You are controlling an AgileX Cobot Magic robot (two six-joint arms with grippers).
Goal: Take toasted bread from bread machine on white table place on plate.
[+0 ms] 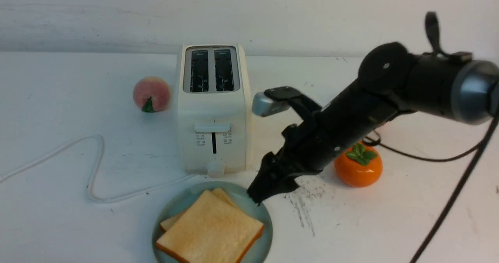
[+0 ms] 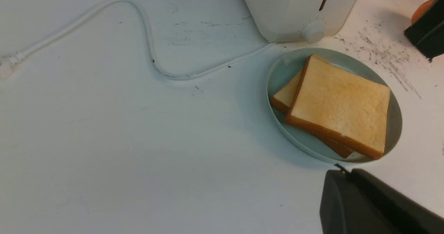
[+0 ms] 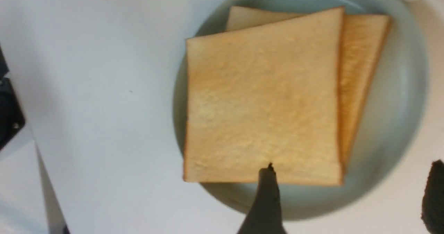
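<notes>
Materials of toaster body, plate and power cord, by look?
Toaster: likely glossy molded plastic; smooth cream shell, rounded corners.
Plate: glazed ceramic or plastic, unclear; smooth pale blue-green, soft sheen.
Cord: white, flexible plastic sheathing probably; bends in smooth curves.

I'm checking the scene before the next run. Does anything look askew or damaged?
The upper toast slice lies askew across the lower one, both on the plate. The white table has dark scratchy marks beside it.

glossy orange persimmon [image 1: 358,165], smooth plastic-looking toaster [image 1: 214,138], matt toasted bread [image 1: 212,230]
</notes>
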